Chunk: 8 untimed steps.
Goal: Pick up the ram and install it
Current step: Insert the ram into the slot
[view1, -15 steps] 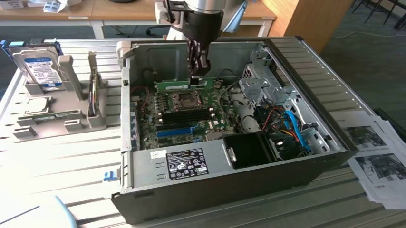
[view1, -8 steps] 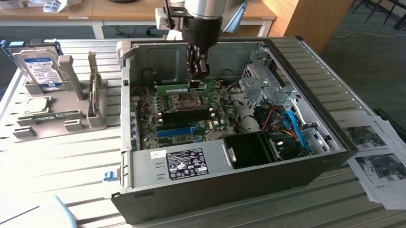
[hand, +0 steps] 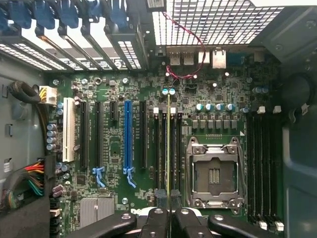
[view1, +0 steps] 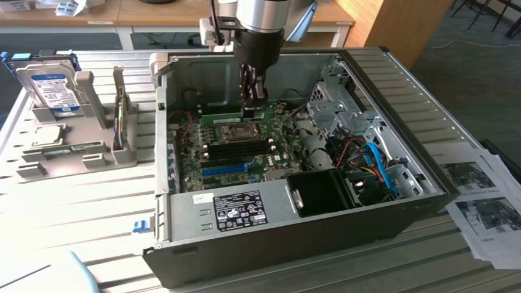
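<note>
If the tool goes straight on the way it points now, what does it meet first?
The ram held in the tool would likely meet the black memory slots first, beside the CPU socket; depth is unclear.

You're looking at a white slatted table [view1: 82, 207] that's carrying an open PC case [view1: 269, 244] lying on its side. A grey rack [view1: 73, 155] is sitting beside the case, toward the exterior view's left. Printed papers [view1: 484, 201] are lying on the exterior view's right.
</note>
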Each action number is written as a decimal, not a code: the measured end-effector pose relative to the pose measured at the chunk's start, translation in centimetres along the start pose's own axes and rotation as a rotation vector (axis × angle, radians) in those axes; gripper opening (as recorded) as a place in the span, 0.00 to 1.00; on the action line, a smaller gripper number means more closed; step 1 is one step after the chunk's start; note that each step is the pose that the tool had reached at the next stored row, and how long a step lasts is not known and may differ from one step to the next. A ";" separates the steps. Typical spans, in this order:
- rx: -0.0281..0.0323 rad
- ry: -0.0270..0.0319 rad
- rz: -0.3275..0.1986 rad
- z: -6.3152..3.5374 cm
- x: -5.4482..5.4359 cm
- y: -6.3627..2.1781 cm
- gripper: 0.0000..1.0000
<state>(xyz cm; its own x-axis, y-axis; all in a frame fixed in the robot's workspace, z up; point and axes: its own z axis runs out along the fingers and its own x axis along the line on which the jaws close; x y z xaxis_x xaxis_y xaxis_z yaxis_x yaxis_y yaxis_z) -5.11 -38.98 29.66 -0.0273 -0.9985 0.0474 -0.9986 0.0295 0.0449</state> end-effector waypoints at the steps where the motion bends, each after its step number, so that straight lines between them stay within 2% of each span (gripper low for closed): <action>1: 0.0000 0.0000 0.000 0.15 0.0 -0.01 0.11; 8: 0.0000 -0.0001 0.000 1.16 -0.1 -0.05 0.11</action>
<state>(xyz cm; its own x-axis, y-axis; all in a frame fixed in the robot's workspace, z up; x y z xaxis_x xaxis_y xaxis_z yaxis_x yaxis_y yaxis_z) -5.11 -38.98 28.50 -0.0273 -0.9985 0.0473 -0.9986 0.0294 0.0449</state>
